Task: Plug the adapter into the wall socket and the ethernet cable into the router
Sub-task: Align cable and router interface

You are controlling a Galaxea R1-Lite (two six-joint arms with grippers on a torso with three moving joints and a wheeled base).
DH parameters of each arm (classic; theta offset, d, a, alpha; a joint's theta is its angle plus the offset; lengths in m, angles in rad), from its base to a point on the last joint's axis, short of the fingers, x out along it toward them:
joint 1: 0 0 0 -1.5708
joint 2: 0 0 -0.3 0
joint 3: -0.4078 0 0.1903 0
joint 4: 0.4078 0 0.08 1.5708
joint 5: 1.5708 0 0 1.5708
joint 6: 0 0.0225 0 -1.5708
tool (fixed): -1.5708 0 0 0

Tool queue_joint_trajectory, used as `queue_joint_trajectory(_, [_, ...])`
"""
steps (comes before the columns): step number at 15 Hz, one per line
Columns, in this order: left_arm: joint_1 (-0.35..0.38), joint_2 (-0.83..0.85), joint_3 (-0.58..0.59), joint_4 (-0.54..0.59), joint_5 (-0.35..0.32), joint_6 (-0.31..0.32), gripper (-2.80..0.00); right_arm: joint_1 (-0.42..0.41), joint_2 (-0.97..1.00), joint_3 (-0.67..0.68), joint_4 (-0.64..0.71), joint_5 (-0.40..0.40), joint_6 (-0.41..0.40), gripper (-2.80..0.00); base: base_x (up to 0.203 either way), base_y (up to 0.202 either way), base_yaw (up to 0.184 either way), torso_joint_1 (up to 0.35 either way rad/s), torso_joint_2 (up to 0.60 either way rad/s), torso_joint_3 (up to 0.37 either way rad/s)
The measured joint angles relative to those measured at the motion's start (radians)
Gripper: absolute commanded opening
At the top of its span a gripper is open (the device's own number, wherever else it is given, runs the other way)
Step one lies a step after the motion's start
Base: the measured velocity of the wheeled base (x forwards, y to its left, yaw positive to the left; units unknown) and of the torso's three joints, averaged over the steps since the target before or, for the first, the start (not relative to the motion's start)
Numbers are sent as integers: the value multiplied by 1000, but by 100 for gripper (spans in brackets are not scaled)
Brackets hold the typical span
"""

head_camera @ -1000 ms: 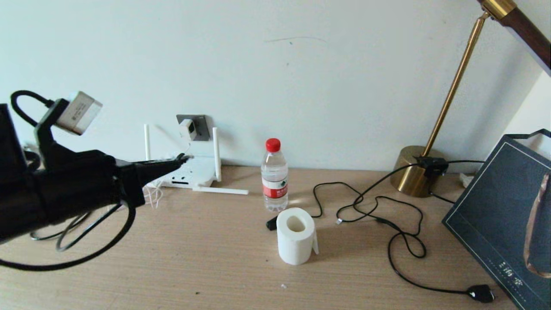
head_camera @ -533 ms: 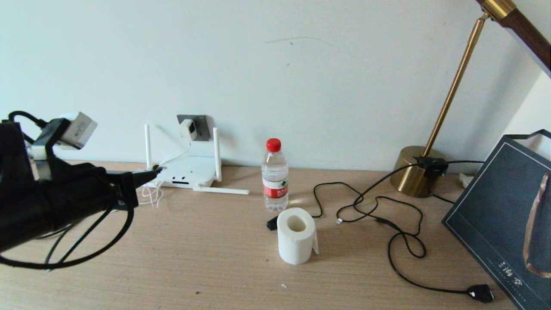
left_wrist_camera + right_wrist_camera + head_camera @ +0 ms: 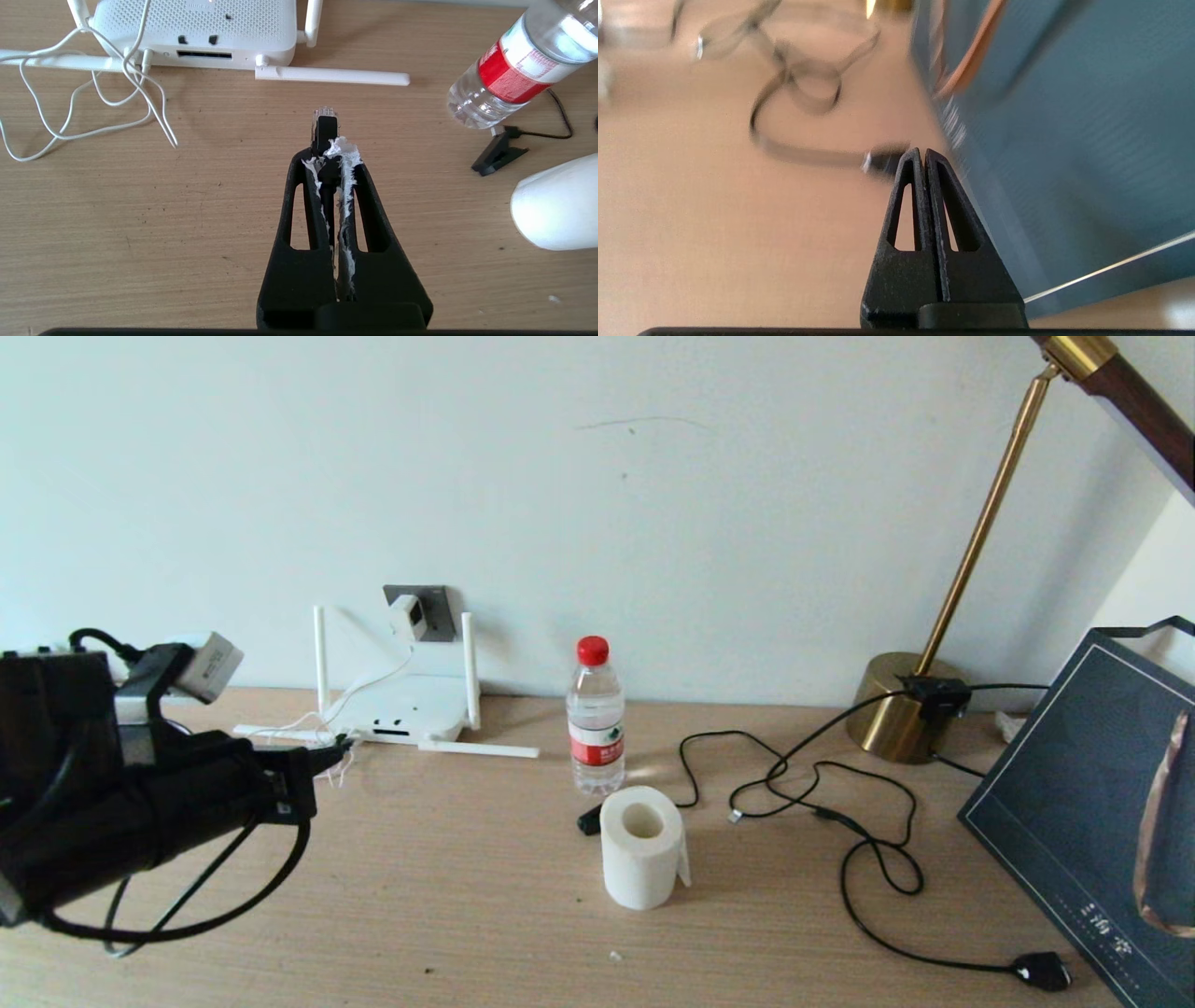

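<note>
My left gripper (image 3: 329, 755) (image 3: 331, 154) is shut on the ethernet cable's black plug (image 3: 324, 125), whose clear tip sticks out past the fingertips. The plug hovers over the table a short way in front of the router (image 3: 411, 712) (image 3: 196, 25), pointing at its dark ports (image 3: 204, 54), apart from them. The cable's black loop (image 3: 201, 919) hangs under my arm. The white adapter (image 3: 407, 614) sits in the dark-grey wall socket (image 3: 435, 609) above the router, and its thin white cord (image 3: 93, 93) runs down to the router. My right gripper (image 3: 920, 155) is shut and empty, low over the table.
A water bottle (image 3: 595, 714) and a toilet-paper roll (image 3: 640, 847) stand right of the router. A brass lamp base (image 3: 898, 714) trails a black cord (image 3: 840, 803) with a plug (image 3: 1043, 972). A dark paper bag (image 3: 1102, 803) leans at the far right.
My left arm has drawn back from the router toward the near left and dropped lower, taking the ethernet plug with it. The right gripper stays shut.
</note>
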Motion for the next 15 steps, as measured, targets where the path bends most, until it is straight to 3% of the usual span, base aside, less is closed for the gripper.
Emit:
queue_joint_trajectory(5, [-7, 78, 104, -258, -1, 7, -280, 0, -4, 103, -47, 140, -18, -280, 0, 0, 0, 0, 0, 0])
queue_joint_trajectory(7, [-2, 121, 126, -349, 3, 7, -280, 0, -4, 114, -46, 150, -23, -280, 0, 0, 0, 0, 0, 0])
queue_joint_trajectory(13, [7, 196, 125, -378, 38, 9, -280, -43, -166, 118, -46, 152, -73, -280, 0, 0, 0, 0, 0, 0])
queue_joint_trajectory(15, [12, 212, 119, -402, 39, 28, -280, -58, -222, 115, -48, 141, -23, -280, 0, 0, 0, 0, 0, 0])
